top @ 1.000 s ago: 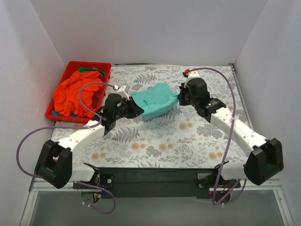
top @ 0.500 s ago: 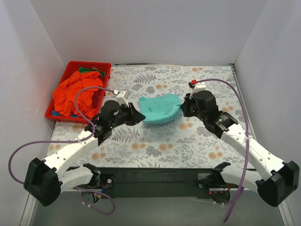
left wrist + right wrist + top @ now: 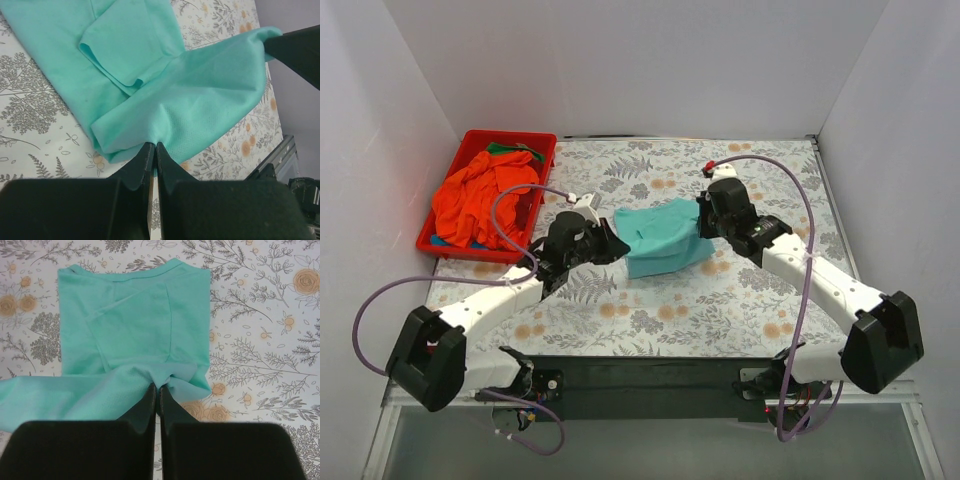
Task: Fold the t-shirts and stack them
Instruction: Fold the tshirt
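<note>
A teal t-shirt (image 3: 658, 237) lies partly folded in the middle of the table, its sleeves folded in. My left gripper (image 3: 617, 247) is shut on the shirt's near left edge (image 3: 155, 135). My right gripper (image 3: 698, 228) is shut on its right edge (image 3: 159, 380). Both hold the lower part of the cloth lifted over the flat upper part. The wrist views show the teal t-shirt (image 3: 135, 55) (image 3: 135, 315) spread beyond the fingertips. An orange-red t-shirt (image 3: 480, 195) lies crumpled in the bin, with a bit of green cloth (image 3: 505, 149) at its far end.
The red plastic bin (image 3: 435, 244) stands at the far left of the table. The table is covered by a floral cloth (image 3: 660, 300). White walls enclose the left, back and right sides.
Both grippers have carried the held edge of the teal t-shirt: it hung between them and sagged, and now lies folded over, more rectangular. The right gripper moved slightly lower.
</note>
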Controlling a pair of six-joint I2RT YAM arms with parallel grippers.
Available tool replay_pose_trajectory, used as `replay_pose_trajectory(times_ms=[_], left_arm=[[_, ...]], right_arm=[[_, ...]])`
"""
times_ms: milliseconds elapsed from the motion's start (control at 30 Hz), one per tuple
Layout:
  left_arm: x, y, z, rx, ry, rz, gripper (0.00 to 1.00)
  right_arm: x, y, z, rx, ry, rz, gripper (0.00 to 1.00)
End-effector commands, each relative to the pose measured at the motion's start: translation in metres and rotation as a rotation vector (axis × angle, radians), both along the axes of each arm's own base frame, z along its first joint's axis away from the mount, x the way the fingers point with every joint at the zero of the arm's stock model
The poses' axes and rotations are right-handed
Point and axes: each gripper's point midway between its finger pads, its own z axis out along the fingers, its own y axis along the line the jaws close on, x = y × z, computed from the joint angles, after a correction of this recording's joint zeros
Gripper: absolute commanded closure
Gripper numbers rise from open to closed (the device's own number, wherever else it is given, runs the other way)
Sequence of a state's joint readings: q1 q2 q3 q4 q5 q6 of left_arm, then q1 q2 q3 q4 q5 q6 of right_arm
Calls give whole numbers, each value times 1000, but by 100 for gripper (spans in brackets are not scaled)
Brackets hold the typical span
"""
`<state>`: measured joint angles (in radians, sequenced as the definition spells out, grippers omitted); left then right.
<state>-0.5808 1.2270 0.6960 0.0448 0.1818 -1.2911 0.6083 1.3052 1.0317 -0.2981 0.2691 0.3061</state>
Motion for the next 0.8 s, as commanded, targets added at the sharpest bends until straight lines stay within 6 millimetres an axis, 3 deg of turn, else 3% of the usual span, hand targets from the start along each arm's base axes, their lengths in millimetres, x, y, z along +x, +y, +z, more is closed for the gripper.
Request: replay_pose_trajectory(times_ms=[0,267,433,467,500,567,600,633,700,767], left_arm=[[26,2,20,-51,-58,29,100],[65,11,18,-74,-50,46,100],[92,16,13,-95,-33,50,100],[98,19,5,-96,-13,48,100],[106,18,8,-104,-17,48,100],[117,21,-5,-106,14,44,100],[124,21,-3,-112,9,47,100],[129,22,-4,-119,13,46,100],[144,27,-12,-131,28,53,100],[155,33,-15,-147,36,57,100]], right_arm=[[29,6,35,21,-94,-25,99],[66,14,46,9,-115,-35,99],[95,20,32,-12,-87,-37,99],[101,19,31,-15,-85,-39,99],[107,22,20,-26,-65,-33,99],[121,25,25,-21,-79,-34,99],[127,28,13,-33,-61,-28,99],[136,29,19,-25,-73,-31,99],[147,32,5,-34,-49,-27,99],[159,32,6,-26,-55,-31,99]])
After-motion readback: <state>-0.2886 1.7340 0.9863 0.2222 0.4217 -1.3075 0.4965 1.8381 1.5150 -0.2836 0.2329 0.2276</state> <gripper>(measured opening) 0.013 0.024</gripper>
